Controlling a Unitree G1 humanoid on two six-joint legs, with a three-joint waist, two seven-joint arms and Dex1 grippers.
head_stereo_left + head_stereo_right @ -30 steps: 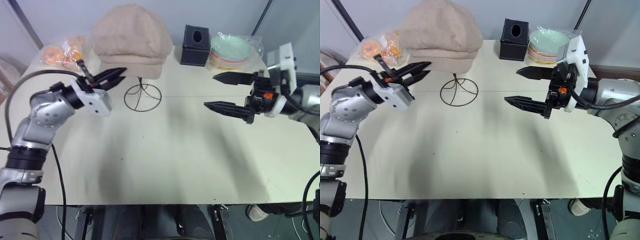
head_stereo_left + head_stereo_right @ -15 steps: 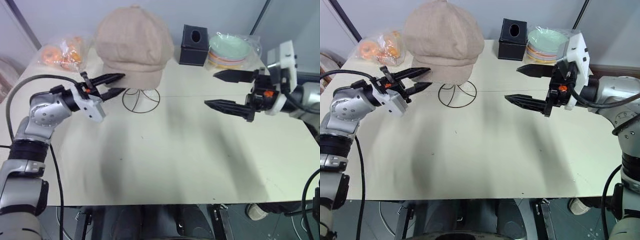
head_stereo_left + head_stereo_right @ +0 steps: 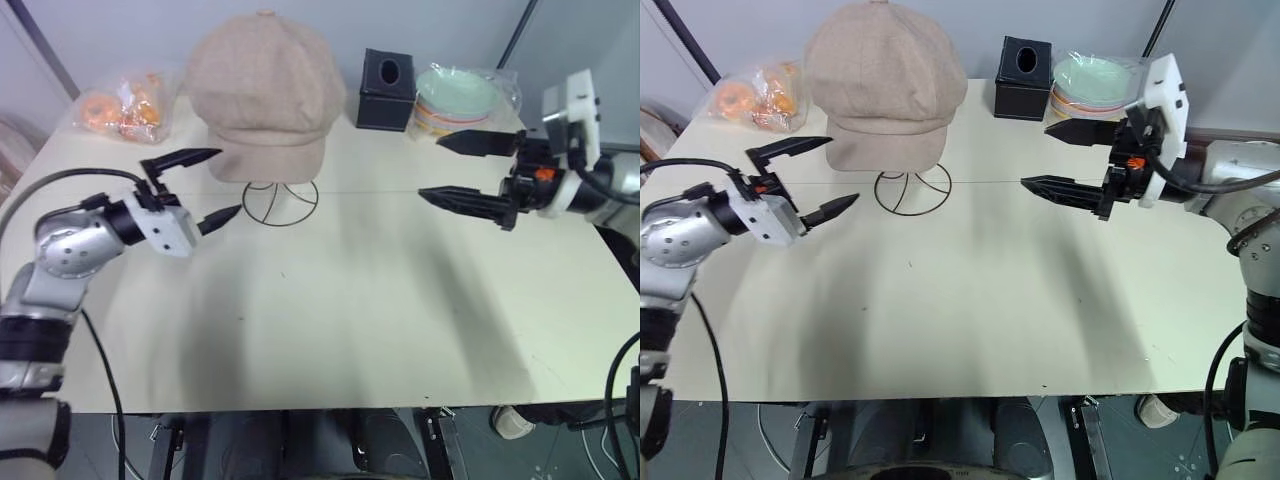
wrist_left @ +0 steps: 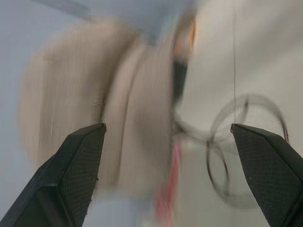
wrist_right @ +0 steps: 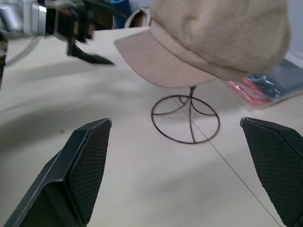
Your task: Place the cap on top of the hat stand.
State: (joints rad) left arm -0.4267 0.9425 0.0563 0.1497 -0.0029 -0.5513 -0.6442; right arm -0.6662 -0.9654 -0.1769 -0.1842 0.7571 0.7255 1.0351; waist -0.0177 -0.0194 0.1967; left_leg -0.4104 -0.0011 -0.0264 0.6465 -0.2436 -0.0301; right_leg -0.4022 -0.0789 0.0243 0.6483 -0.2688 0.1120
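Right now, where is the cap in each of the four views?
Left eye view: cap at top centre.
Right eye view: top, left of centre.
Left wrist view: on the left half.
Right wrist view: at upper right.
Shared landmark: hat stand beneath it.

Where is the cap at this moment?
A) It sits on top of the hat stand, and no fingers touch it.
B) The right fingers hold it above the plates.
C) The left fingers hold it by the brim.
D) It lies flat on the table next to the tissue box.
A: the cap rests on the hat stand, while the left gripper and the right gripper are open and apart from it.
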